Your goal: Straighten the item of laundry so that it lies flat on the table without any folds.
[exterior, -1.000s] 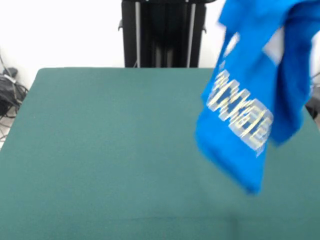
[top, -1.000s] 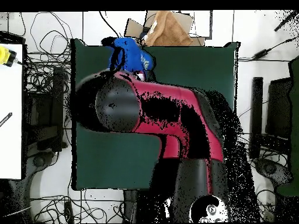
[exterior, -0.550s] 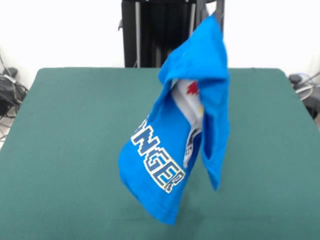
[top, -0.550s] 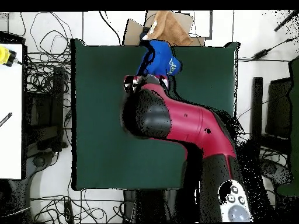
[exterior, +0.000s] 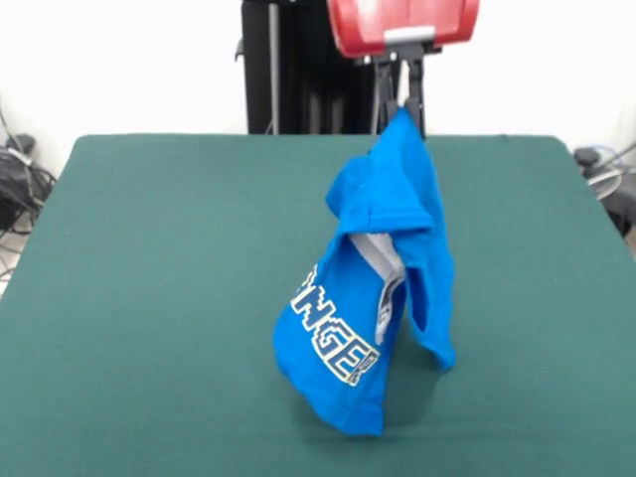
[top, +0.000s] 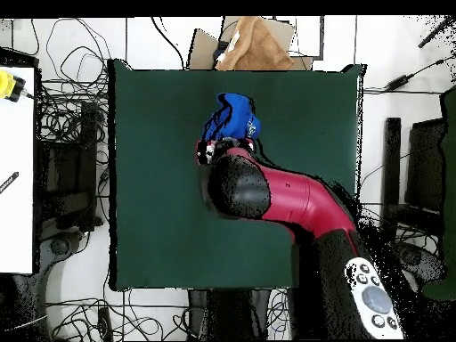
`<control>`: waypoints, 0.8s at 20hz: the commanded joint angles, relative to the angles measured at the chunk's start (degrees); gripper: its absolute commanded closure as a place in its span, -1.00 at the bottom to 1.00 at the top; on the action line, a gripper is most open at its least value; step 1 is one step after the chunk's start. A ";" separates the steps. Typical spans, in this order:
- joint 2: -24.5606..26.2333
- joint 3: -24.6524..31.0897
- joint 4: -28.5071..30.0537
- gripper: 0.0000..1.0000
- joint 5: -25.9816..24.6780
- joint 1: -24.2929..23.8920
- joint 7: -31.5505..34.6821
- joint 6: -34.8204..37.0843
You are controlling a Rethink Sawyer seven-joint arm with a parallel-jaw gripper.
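Note:
The item of laundry (exterior: pixel 378 288), a bright blue T-shirt with white lettering, hangs in a bunched, folded drape from my gripper (exterior: pixel 401 111), which is shut on its top edge. Its lower hem reaches down to the table (exterior: pixel 149 298) or hangs just above it near the front; contact is unclear. In the overhead view the shirt (top: pixel 230 116) shows as a small blue bundle just beyond the red arm's end, over the dark green table (top: pixel 151 196); the gripper itself is hidden there under the arm.
A brown cardboard box (top: pixel 254 44) sits just past the table's far edge in the overhead view. Cables (top: pixel 62 98) and equipment lie on the floor at both sides. A white desk (top: pixel 16 178) stands at the left.
The shirt swung from the front view's right side toward the middle and has come lower, nearer the robot's base. The red wrist is now visible at the top of the front view.

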 commanded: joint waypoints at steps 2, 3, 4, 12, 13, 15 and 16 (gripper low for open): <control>5.03 10.42 7.23 1.00 -8.00 -4.83 1.24 -6.39; 4.95 10.49 7.15 1.00 -8.54 -4.84 1.51 -6.11; 5.02 10.51 7.05 1.00 -9.04 -4.84 1.80 -6.03; 8.40 10.07 7.45 1.00 -14.99 -5.10 2.31 -8.66; 9.20 9.84 7.17 1.00 -16.17 -5.02 2.18 -8.89; 10.12 9.52 5.90 1.00 -17.47 -4.48 1.14 -7.14; 10.42 9.01 5.84 1.00 -18.14 -4.24 1.21 -6.92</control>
